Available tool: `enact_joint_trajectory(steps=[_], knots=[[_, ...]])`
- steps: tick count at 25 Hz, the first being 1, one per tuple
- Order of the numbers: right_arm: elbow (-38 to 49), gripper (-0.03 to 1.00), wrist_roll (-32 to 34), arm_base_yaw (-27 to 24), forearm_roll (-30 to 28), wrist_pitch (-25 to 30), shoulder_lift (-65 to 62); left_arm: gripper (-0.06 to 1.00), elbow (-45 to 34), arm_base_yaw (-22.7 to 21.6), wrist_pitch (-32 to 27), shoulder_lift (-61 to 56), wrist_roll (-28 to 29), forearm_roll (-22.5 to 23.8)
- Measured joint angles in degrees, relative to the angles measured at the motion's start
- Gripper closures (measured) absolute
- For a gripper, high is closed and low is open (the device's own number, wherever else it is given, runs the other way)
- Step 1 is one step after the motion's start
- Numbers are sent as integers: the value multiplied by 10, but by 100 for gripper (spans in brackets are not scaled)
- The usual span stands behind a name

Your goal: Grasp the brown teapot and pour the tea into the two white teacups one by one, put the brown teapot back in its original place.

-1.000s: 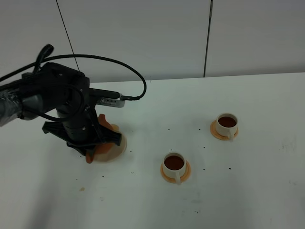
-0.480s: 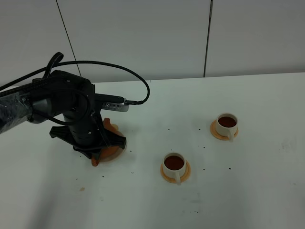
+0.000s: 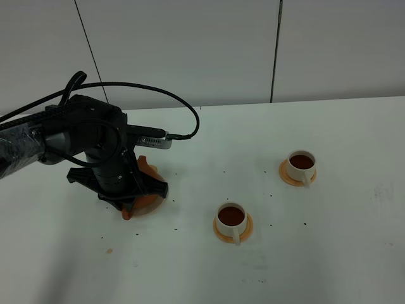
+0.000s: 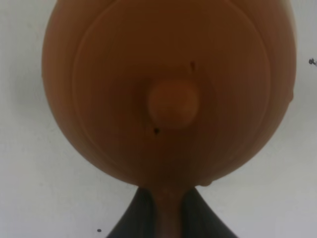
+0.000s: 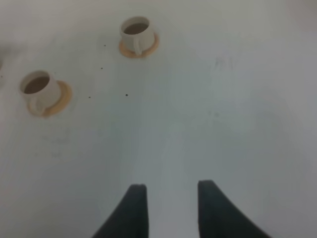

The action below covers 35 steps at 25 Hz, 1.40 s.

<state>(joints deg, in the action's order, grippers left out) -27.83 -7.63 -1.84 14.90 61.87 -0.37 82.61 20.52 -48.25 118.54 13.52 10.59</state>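
Directly below the left gripper [image 4: 168, 218] the brown teapot [image 4: 168, 94] is seen, its stubby handle clenched between the jaws and pointing back toward the wrist; the pot is held low at the table's [image 3: 316, 266] left side. The right gripper [image 5: 168, 208], parted and empty, is well apart. One teapot and two white teacups [image 3: 231, 218] [image 3: 301, 164], both holding tea, are counted.

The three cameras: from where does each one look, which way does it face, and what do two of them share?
Exterior high: mounted high, facing down on the table; shows the left arm over the brown teapot.
Left wrist: on the left arm, looking straight down on the teapot's lid knob; left end effector shut on its handle.
Right wrist: facing over the table; right end effector open.
Shared: both white teacups appear in the exterior high and right wrist views.
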Motion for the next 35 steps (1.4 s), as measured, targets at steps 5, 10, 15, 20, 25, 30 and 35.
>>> enact_joint_trajectory(steps=[5, 10, 15, 20, 25, 30, 35], knots=[[0, 72, 0, 0, 0, 0, 0, 75, 0, 0, 0, 0, 0, 8], [0, 72, 0, 0, 0, 0, 0, 57, 0, 0, -5, 1, -1, 11], [0, 72, 0, 0, 0, 0, 0, 42, 0, 0, -24, 0, -2, 19], [0, 72, 0, 0, 0, 0, 0, 39, 0, 0, -56, -32, -12, 25], [0, 72, 0, 0, 0, 0, 0, 39, 0, 0, -125, -69, -60, 25], [0, 72, 0, 0, 0, 0, 0, 39, -2, -18, -197, -106, -113, 23], [0, 72, 0, 0, 0, 0, 0, 39, -66, -60, -197, -176, -162, 17]])
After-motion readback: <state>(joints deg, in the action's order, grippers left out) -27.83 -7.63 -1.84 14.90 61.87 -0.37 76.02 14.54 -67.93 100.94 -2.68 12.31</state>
